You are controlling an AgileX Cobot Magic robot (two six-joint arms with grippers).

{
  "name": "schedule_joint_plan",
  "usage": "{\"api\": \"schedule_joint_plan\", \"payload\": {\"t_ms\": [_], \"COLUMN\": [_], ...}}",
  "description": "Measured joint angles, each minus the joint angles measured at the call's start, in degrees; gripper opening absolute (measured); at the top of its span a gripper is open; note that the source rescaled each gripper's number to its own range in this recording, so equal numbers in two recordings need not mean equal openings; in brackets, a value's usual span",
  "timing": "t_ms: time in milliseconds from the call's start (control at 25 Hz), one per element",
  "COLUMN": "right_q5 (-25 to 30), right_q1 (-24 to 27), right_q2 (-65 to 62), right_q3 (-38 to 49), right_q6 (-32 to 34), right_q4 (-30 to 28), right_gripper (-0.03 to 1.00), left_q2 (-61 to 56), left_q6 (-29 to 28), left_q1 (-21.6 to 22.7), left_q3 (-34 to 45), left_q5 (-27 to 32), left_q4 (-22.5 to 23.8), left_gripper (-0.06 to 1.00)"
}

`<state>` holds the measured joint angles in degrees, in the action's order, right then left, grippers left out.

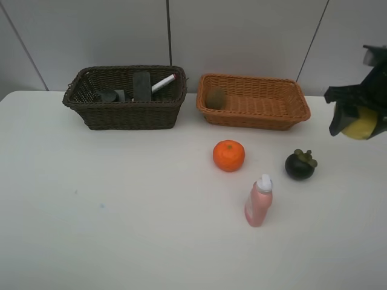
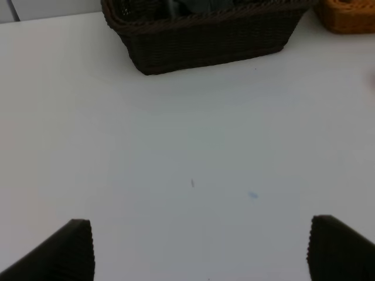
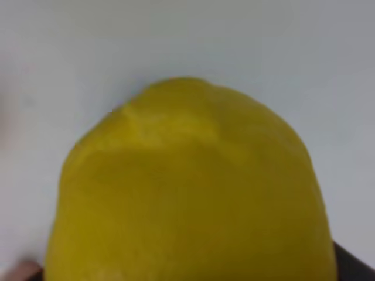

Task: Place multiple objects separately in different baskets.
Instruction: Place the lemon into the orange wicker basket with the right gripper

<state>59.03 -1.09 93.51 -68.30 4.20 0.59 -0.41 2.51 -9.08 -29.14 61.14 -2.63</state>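
My right gripper (image 1: 358, 124) is shut on the yellow lemon (image 1: 361, 125) and holds it above the table at the far right; the lemon (image 3: 187, 193) fills the right wrist view. The dark brown basket (image 1: 126, 115) holds the black eraser block (image 1: 141, 85), the white-pink marker (image 1: 164, 83) and a dark bottle (image 1: 112, 95). The orange-tan basket (image 1: 254, 116) holds the kiwi (image 1: 215, 97). The orange (image 1: 228, 155), the dark mangosteen (image 1: 300, 164) and the pink bottle (image 1: 259, 200) stand on the table. My left gripper (image 2: 199, 249) is open over bare table.
The white table (image 1: 121, 205) runs to a grey panelled wall behind the baskets. The dark basket's front wall (image 2: 211, 38) and a corner of the orange-tan basket (image 2: 348, 14) show in the left wrist view.
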Motion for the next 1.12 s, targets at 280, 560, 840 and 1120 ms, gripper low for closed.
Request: {"api": "schedule_joint_plan", "payload": {"t_ms": [280, 560, 840, 1120], "right_q5": [-2.0, -2.3, -4.3, 3.7], "right_q1": [-0.1, -0.1, -2.0, -4.8], "right_q2": [19.2, 37.2, 41.3, 40.3], "right_q3": [-24.2, -43.1, -47.9, -48.0], "right_q6": [-1.3, -3.4, -3.4, -3.4], "right_q4": [6.8, 6.0, 0.0, -0.6], "right_gripper": [0.47, 0.47, 0.78, 0.8], "left_q2": [0.0, 0.0, -0.1, -0.1], "left_q6": [0.0, 0.0, 0.0, 0.0], "left_q1": [0.0, 0.0, 0.3, 0.3], "left_q3": [0.0, 0.0, 0.1, 0.1], "left_q5": [0.0, 0.0, -0.1, -0.1], "left_q4": [0.0, 0.0, 0.0, 0.0], "left_gripper": [0.95, 0.95, 0.95, 0.95]}}
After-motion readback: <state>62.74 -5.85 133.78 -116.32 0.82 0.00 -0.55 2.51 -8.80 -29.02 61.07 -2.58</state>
